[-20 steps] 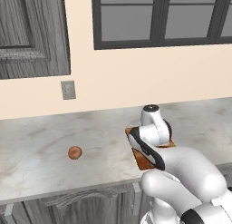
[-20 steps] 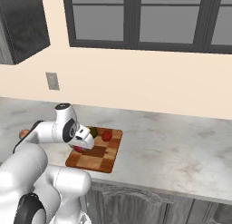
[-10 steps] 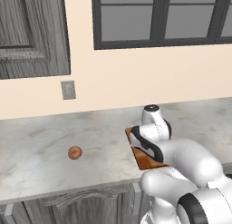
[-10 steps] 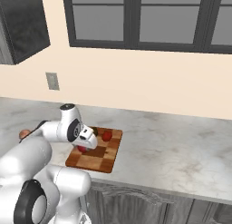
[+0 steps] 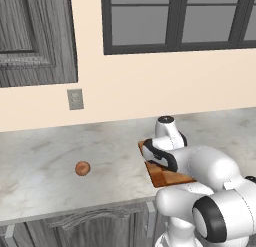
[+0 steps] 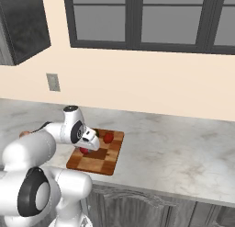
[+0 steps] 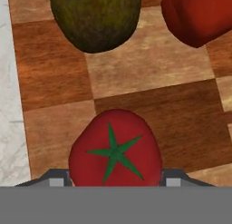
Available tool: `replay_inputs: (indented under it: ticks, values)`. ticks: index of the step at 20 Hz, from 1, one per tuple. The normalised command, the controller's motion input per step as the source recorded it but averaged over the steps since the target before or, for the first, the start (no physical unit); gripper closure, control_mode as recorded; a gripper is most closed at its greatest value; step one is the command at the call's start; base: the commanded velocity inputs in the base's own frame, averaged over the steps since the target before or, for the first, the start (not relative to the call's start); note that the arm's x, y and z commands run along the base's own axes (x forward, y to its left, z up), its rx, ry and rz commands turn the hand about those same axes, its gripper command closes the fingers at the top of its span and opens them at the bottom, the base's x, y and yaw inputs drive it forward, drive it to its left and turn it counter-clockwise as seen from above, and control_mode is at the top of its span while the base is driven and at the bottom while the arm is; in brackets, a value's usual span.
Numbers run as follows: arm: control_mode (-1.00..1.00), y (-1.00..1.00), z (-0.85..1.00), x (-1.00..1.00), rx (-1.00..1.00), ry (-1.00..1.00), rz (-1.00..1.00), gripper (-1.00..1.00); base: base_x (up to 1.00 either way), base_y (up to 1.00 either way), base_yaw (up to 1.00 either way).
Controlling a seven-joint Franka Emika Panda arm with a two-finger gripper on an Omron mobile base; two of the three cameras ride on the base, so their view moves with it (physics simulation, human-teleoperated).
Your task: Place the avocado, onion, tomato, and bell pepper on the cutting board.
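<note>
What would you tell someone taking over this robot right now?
Gripper: closed around the tomato, low over the board; whether the tomato rests on it, I cannot tell.
Avocado and pepper: on the board, just beyond the tomato.
Onion: alone on the counter, well left of the board.
Done: avocado and pepper placed.
Left: release the tomato on the board, then fetch the onion.

Grey-veined marble counter [image 5: 45, 156], grey outlet plate [image 5: 75, 99] (on the cream wall), dark-framed window [image 6: 137, 19] above.
</note>
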Motion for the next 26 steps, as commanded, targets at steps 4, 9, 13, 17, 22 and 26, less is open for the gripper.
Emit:
replay_inputs:
  ticks: [4,9,13,17,22,26]
  values:
    - [-1.0,0.05,-0.04,0.05,0.0,0.01,0.0,-1.0,0.0,0.0,0.0]
    - [-1.0,0.0,0.01,0.0,0.0,0.01,0.0,-1.0,0.0,0.0,0.0]
    - [-1.0,0.0,0.08,0.0,0.0,0.03,0.0,-1.0,0.0,0.0,0.0]
    - [-1.0,0.0,0.21,0.0,0.0,0.05,0.0,-1.0,0.0,0.0,0.0]
    - [-1.0,0.03,0.28,-0.08,-0.04,0.03,0.0,-1.0,0.0,0.0,0.0]
    - [-1.0,0.2,0.19,-0.16,-0.03,0.06,0.0,-1.0,0.0,0.0,0.0]
